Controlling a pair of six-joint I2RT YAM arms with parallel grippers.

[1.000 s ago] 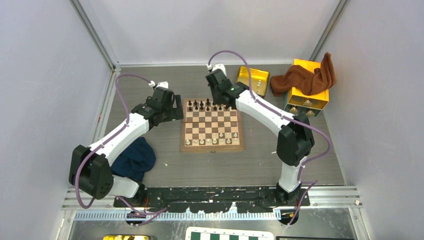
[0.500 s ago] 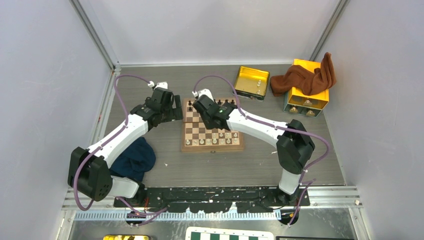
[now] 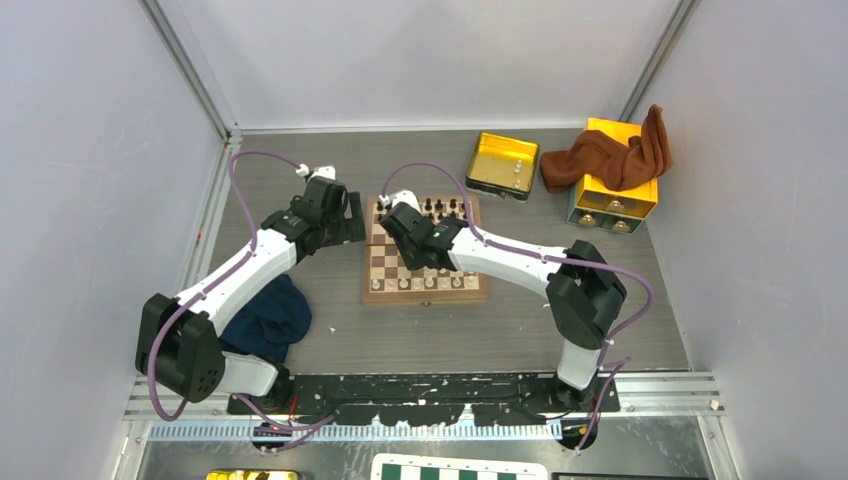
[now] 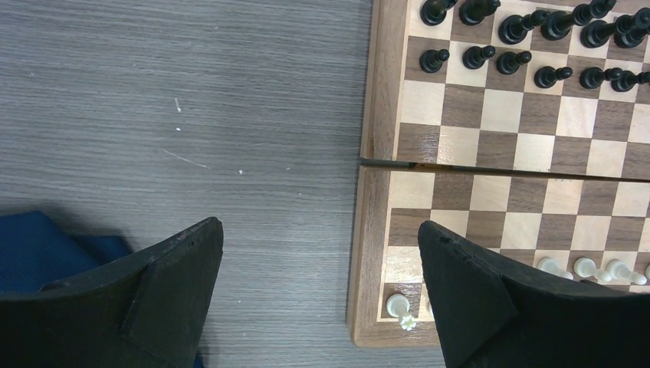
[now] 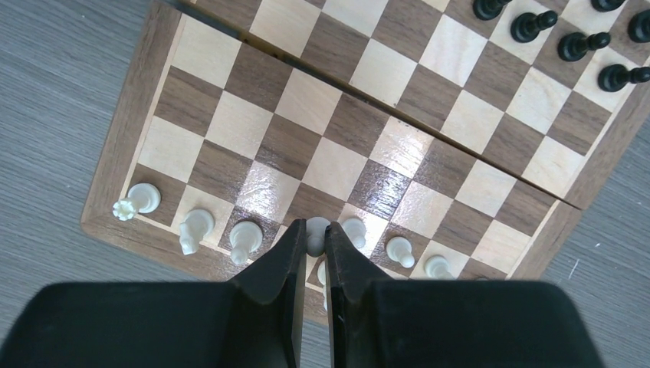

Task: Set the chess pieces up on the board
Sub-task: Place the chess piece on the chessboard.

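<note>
Chess pieces [image 4: 479,55] in dark brown-black stand in two rows along one side of the board [image 3: 425,296], across it from both sets of jaws. Cream-white pieces [image 5: 192,228] line the opposite edge, the one that lies directly under the right jaws.

The right jaws are drawn almost together, leaving only a narrow slit. One cream-white piece [image 5: 316,232] sits in that slit at the very tips and seems pinched there. The wrist view does not settle whether its base rests on a square or hangs just above one. Three cream-white pieces stand to one side of these tips, in the row along the edge, and three more to the other, one row further in. The empty middle squares stretch out ahead of the jaws.

The left jaws stand spread wide with nothing between them. They hang over the bare grey tabletop [image 4: 192,115] just beside the board's side border. One finger [image 4: 475,307] reaches over the board's corner, close to a lone cream-white corner piece [image 4: 398,307]. The other finger [image 4: 153,299] is over the edge of a blue cloth [image 4: 46,238].

Well away from both jaws, past the board's dark-piece side, lie a yellow tray [image 3: 503,163] and a yellow box [image 3: 610,198] draped with a brown cloth [image 3: 610,155].
</note>
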